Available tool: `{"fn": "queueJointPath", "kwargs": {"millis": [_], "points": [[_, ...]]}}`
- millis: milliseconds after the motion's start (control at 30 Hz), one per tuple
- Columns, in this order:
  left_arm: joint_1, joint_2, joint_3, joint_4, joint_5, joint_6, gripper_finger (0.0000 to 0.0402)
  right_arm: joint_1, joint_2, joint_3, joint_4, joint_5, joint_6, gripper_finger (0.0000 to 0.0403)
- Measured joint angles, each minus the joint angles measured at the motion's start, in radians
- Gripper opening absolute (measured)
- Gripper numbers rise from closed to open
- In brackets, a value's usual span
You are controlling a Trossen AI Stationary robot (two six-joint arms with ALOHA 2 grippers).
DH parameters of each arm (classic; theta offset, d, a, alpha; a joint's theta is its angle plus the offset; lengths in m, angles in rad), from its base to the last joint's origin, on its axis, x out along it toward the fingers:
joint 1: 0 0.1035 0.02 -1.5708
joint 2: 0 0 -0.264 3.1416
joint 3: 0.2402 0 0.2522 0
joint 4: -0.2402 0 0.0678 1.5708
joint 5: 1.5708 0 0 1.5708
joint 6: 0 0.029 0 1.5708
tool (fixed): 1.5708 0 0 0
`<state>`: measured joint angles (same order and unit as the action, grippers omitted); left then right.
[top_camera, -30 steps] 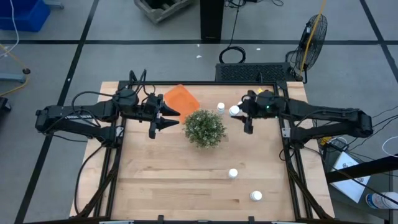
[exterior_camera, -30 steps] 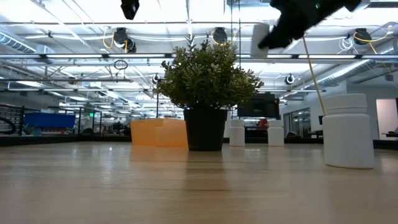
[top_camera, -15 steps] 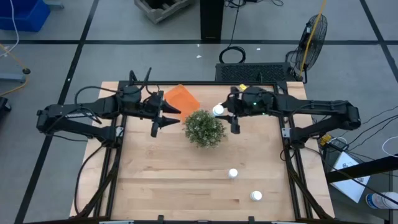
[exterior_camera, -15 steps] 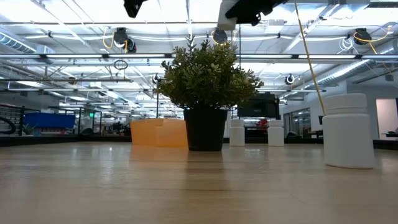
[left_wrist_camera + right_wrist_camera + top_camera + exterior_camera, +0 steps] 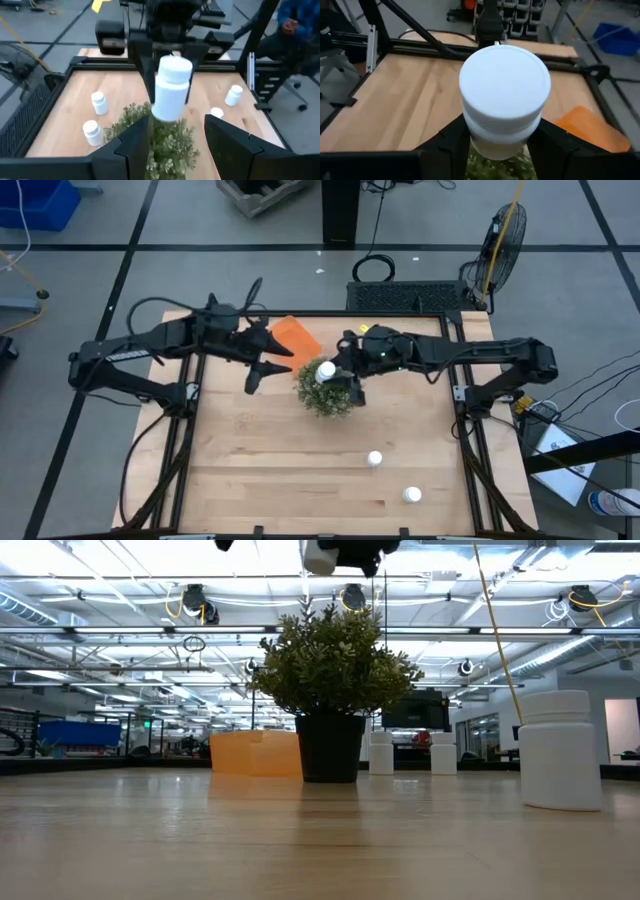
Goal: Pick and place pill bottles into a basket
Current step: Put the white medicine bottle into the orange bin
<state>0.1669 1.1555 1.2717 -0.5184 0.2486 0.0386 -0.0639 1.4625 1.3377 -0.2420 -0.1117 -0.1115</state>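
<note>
Now my right gripper (image 5: 331, 373), fingers clamped on a bottle (image 5: 326, 370), has swung over the plant (image 5: 328, 388) toward the basket (image 5: 291, 338); left fingers (image 5: 134, 150) spread, waiting.

1. A wooden bench (image 5: 260, 460) is seen.
2. A potted plant (image 5: 326, 392) is stood at the centre.
3. An orange basket (image 5: 296, 336) is set far left.
4. Two pill bottles (image 5: 375, 459) (image 5: 411, 495) are placed near right.
</note>
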Motion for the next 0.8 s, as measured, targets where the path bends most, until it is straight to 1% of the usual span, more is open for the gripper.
{"fn": "queueJointPath", "kwargs": {"millis": [167, 333, 400, 600, 700, 800], "points": [[-0.005, 0.017, 0.086, -0.129, 0.015, 0.007, 0.0191, 0.001, 0.042, 0.011, 0.034, -0.037, 0.008, 0.0159], [-0.021, 0.025, 0.126, -0.191, 0.014, 0.009, 0.0191, 0.0, 0.057, 0.014, 0.123, -0.05, 0.022, 0.0157], [-0.025, 0.028, 0.135, -0.234, 0.015, 0.004, 0.0191, 0.0, 0.058, 0.013, 0.121, -0.05, 0.026, 0.0158], [-0.033, 0.066, 0.146, -0.242, 0.015, 0.005, 0.0191, 0.0, 0.069, 0.013, 0.123, -0.051, 0.029, 0.0157], [-0.04, 0.089, 0.146, -0.238, 0.017, 0.003, 0.0191, 0.001, 0.075, 0.013, 0.124, -0.059, 0.061, 0.0158], [-0.048, 0.116, 0.146, -0.229, 0.04, 0.004, 0.0191, 0.0, 0.074, 0.013, 0.126, -0.075, 0.067, 0.0158]]}}
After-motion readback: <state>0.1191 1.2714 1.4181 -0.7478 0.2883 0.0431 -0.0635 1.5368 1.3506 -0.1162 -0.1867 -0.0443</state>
